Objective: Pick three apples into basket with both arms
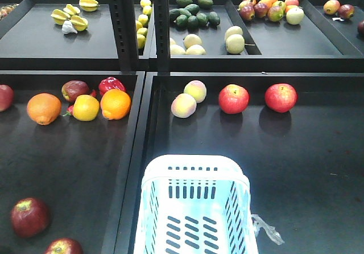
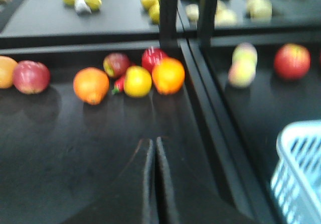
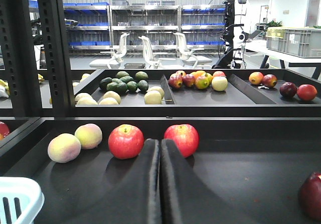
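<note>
Two dark maroon-red apples lie at the near left of the left tray. A third maroon apple sits behind the oranges and also shows in the left wrist view. The pale blue-white basket stands at the front centre, empty; its corner shows in both wrist views. My left gripper is shut and empty, hovering over bare tray floor short of the fruit row. My right gripper is shut and empty, pointing between two bright red apples.
Two oranges, a yellow apple and a red pepper crowd the left tray's back. Two peaches lie in the right tray. A black divider separates the trays. Black posts and a fruit shelf stand behind.
</note>
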Robot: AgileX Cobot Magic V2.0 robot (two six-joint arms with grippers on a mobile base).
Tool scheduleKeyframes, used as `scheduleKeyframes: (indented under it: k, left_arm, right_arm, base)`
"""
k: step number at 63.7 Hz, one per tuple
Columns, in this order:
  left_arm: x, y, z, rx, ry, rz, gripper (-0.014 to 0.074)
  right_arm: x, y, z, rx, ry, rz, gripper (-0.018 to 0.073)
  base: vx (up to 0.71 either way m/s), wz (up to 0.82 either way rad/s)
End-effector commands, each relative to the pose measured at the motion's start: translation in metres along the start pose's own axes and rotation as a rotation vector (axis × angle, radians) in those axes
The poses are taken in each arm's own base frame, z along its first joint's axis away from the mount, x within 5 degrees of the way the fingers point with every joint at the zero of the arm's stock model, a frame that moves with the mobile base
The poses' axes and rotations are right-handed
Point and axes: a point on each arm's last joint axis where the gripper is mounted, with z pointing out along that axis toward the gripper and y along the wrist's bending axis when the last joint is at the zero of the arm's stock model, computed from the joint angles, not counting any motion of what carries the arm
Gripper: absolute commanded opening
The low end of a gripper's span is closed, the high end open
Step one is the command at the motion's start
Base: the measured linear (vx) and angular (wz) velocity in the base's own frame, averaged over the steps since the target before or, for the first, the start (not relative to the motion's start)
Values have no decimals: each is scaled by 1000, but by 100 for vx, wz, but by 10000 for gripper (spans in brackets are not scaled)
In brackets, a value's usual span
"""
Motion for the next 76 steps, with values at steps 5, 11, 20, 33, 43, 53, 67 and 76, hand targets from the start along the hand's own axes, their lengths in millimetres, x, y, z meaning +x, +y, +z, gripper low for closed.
scheduleKeyframes:
  k: [5, 11, 20, 33, 43, 53, 67, 76]
  left_arm:
    - [-26, -6, 9, 81, 46, 71, -6]
    - [-25, -10, 15, 126, 86, 41, -6]
    - [-24, -13, 16, 159, 107, 12, -3]
    - [-22, -13, 16, 164, 133, 15, 90]
    - [-21, -13, 16, 166, 141, 14, 335]
    - [-21, -13, 16, 166, 137, 20, 611]
    - [-24, -28, 27, 325, 136, 208, 715]
    - [-24, -47, 45, 486, 142, 375, 693]
  right_arm:
    - [-3, 0, -1, -1, -72, -11, -9]
    - [-3, 0, -1, -1, -72, -11, -9]
    - [-3, 0, -1, -1, -72, -11, -9]
    - [-3, 0, -1, -1, -72, -11, -9]
    - [-3, 0, -1, -1, -72, -11, -9]
    - [-3, 0, -1, -1, -69, -11, -9]
    - [-3, 0, -1, -1, -68, -11, -9]
    - [-3, 0, -1, -1, -68, -11, -9]
  base:
    - [0, 0]
    - [0, 0]
    - [0, 0]
    - [0, 0]
    - [0, 0]
    - [0, 0]
    - [0, 0]
    - [0, 0]
